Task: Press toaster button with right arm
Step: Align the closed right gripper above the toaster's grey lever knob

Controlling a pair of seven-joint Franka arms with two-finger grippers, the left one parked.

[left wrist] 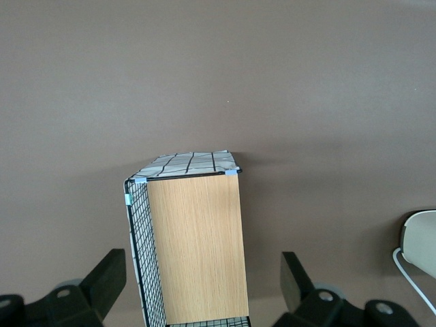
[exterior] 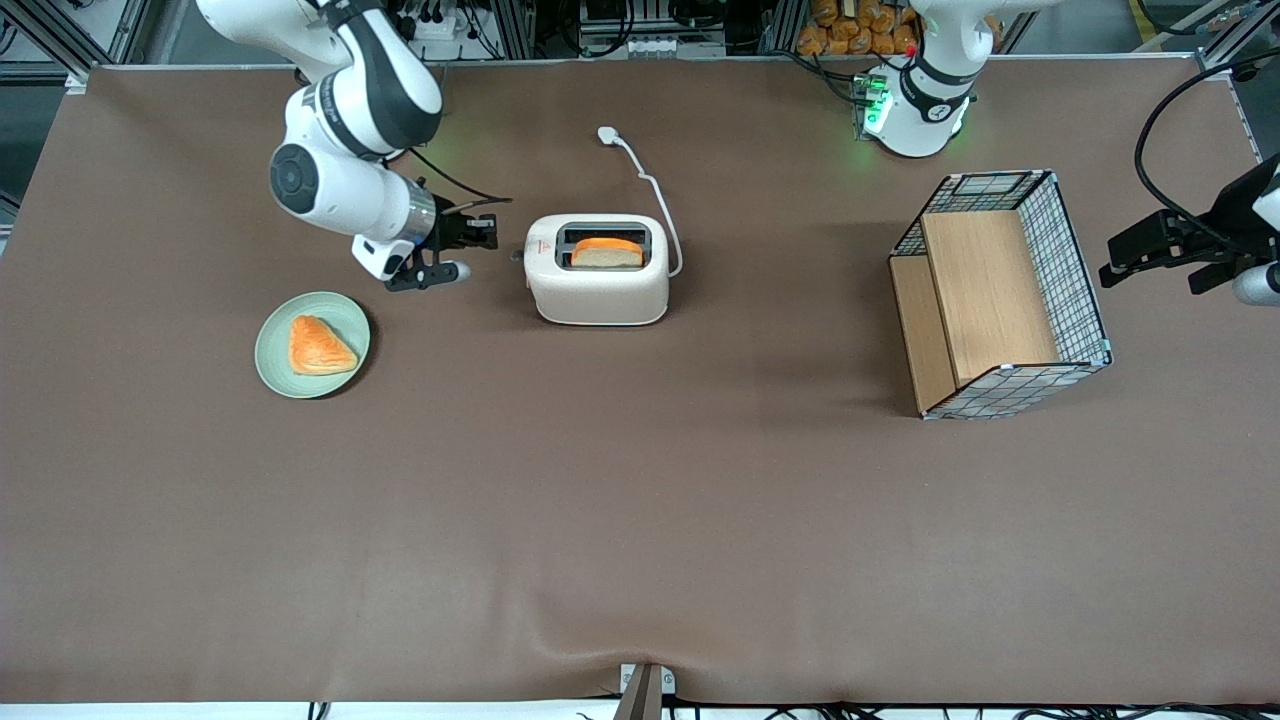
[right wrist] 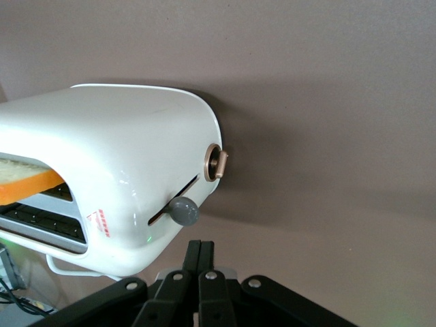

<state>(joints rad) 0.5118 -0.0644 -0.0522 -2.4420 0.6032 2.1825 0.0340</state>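
Note:
The cream-white toaster stands mid-table with a slice of toast in its dark top slot; its white cord runs away from the front camera to a plug. In the right wrist view the toaster shows its narrow end, where the grey toaster button sticks out of a slanted slit beside a copper-ringed dial. The right arm's gripper hovers beside that narrow end, a short gap away. Its fingers are pressed together, shut on nothing, tips just short of the button.
A green plate with a wedge of orange toast lies nearer the front camera than the gripper. A wire basket with wooden panels lies toward the parked arm's end of the table, also seen as the basket.

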